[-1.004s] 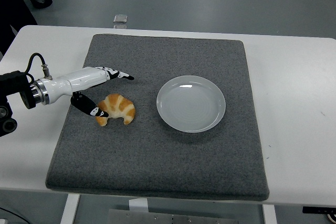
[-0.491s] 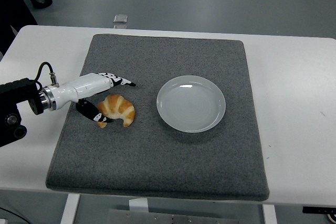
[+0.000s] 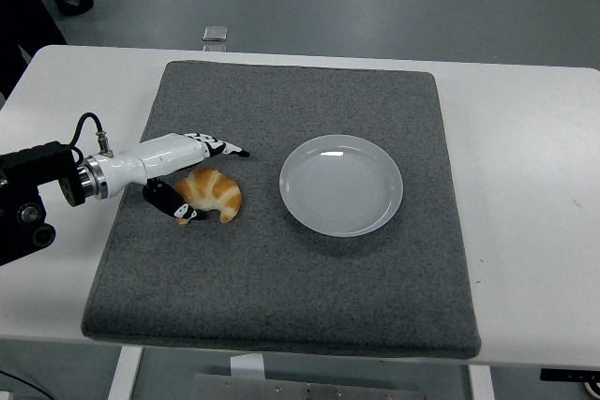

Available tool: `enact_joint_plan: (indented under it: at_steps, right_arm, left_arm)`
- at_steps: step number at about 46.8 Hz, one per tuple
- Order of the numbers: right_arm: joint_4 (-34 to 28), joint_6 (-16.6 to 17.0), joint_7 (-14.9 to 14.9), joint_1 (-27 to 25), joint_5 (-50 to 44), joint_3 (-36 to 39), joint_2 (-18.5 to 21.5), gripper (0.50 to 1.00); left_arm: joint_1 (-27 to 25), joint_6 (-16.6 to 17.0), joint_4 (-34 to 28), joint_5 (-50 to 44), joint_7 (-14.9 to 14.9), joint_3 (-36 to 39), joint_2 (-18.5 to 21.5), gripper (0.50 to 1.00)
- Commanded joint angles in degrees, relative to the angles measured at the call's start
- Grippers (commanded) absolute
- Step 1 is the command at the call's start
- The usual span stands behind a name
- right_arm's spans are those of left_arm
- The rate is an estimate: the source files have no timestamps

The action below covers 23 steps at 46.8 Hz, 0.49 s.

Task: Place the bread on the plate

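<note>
Left hand (image 3: 192, 175) comes in from the left edge with its fingers spread apart around the croissant (image 3: 212, 194), long fingers reaching over the far side, thumb tucked at the near left end, nothing clamped yet as far as I can tell. The croissant sits on the grey mat (image 3: 309, 297), a bit left of the plate (image 3: 341, 185), which is empty. I'd guess it's light, soft and flaky, so pinch gently across the fat middle, not the thin tips. Right hand isn't visible.
</note>
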Motion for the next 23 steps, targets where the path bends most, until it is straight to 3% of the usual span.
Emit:
enact_joint_plan:
  at_steps: [1, 13, 23]
  right_arm:
    - [0.0, 0.0, 0.0, 0.0, 0.0, 0.0, 0.0, 0.932]
    - [0.0, 0.0, 0.0, 0.0, 0.0, 0.0, 0.0, 0.93]
    - [0.0, 0.0, 0.0, 0.0, 0.0, 0.0, 0.0, 0.93]
  left_arm:
    - [0.1, -0.1, 0.1, 0.0, 0.0, 0.0, -0.2, 0.994]
    - [-0.2, -0.1, 1.3, 0.0, 0.0, 0.0, -0.5, 0.979]
    - [0.0, -0.2, 1.3, 0.5, 0.0, 0.1, -0.7, 0.881]
